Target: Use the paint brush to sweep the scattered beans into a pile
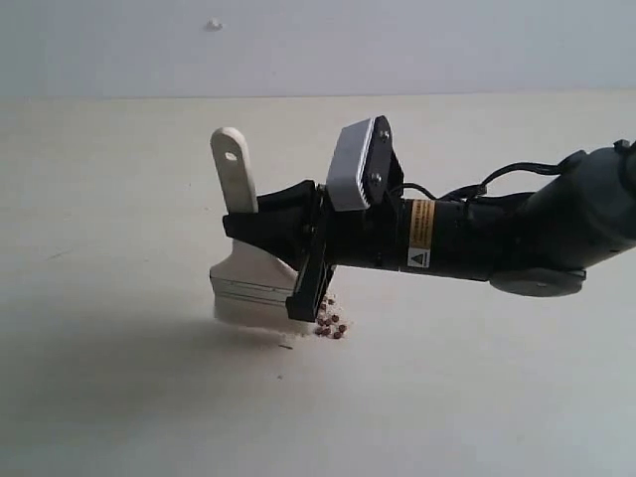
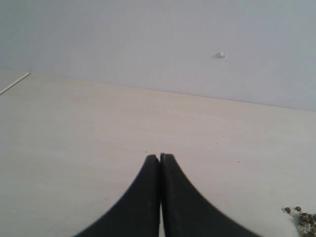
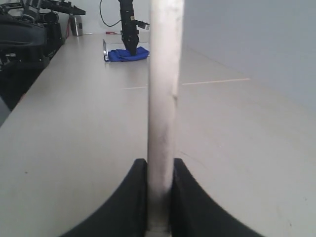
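Looks mid-sweep, right gripper (image 3: 160,167) clamped on paint brush (image 1: 250,283), bristles beside beans (image 1: 331,325); next likely nudge them tighter; left gripper (image 2: 159,158) closed, empty

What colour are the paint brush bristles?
Pale cream bristles; the exterior view shows them best.

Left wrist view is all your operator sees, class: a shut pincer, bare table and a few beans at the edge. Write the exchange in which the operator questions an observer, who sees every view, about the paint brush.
Operator: Who has the paint brush?
Observer: The right pincer is shut on the handle of the paint brush, with the bristles pointing down.
Operator: How do my few beans sit relative to it?
Observer: In the exterior view the beans lie in a small cluster on the table, right at the corner of the bristles.
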`<state>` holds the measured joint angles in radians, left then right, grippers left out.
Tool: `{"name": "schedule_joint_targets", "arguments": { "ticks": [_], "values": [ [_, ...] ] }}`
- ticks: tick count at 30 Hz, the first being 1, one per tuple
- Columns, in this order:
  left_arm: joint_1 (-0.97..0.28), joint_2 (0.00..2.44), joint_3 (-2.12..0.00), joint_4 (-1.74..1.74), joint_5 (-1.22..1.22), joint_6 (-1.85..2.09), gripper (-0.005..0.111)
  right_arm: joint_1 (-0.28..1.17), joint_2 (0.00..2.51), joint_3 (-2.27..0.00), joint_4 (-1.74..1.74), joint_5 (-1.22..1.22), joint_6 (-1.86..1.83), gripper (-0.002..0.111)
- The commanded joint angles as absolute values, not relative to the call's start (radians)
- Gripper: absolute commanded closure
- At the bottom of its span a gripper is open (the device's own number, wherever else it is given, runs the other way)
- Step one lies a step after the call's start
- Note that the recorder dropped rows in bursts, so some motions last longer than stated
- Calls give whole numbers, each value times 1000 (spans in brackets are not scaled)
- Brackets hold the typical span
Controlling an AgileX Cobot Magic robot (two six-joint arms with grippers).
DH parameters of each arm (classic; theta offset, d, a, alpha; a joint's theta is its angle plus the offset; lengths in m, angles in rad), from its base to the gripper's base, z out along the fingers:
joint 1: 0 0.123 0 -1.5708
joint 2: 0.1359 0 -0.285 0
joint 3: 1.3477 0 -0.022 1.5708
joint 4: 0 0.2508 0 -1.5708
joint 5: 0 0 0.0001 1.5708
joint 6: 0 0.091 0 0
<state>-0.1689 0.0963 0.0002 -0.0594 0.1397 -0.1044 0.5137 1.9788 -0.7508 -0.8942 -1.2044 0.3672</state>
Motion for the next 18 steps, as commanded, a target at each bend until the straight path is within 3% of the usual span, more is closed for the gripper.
{"name": "schedule_joint_targets", "arguments": {
  "ticks": [1,9,18],
  "values": [
    [-173,94,0,-67,138,-108,107,509,1877,-758,-916,-1198,446,108],
    [-173,94,0,-67,138,-108,107,512,1617,-758,-916,-568,605,108],
    [-173,94,0,-67,138,-108,107,512,1427,-749,-734,-87,726,108]
  ]
}}
